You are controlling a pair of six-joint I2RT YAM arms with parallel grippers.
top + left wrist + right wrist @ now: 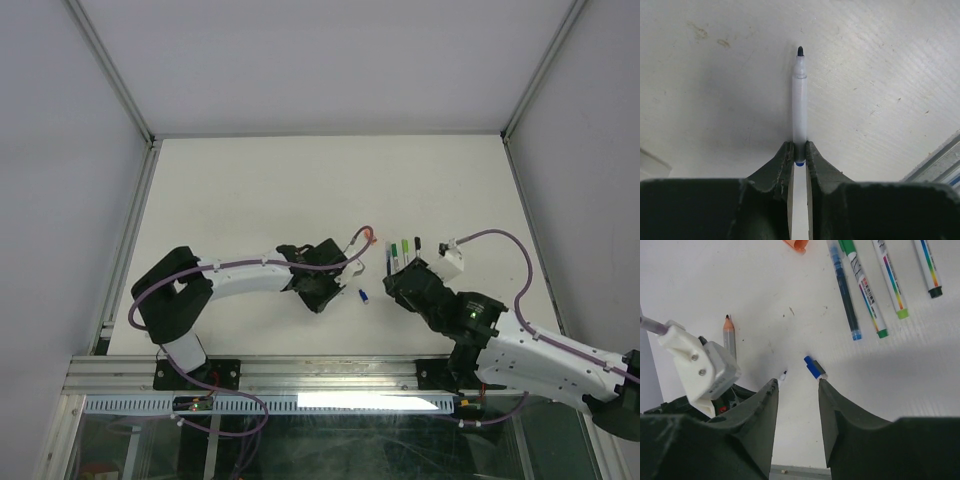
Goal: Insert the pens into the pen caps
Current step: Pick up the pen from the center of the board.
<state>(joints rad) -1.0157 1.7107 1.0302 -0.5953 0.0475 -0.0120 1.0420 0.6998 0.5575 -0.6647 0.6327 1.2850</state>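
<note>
Left gripper (pixel 799 149) pinches slim, seemingly plastic pen (pixel 799 102).

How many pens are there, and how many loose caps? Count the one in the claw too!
Pens in the row: 4 (blue-ended pen, green-ended pen, light-green-ended pen, black-ended pen)
The grey pencil, off on its own: not a pen
The held pen in the left claw: 1
Loose caps: 2 (orange cap, blue cap)
Total: 7

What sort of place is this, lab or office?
Probably a lab robot cell: white table boxed in by plain panels, aluminium rail at its near edge, two arms bolted there.
</note>
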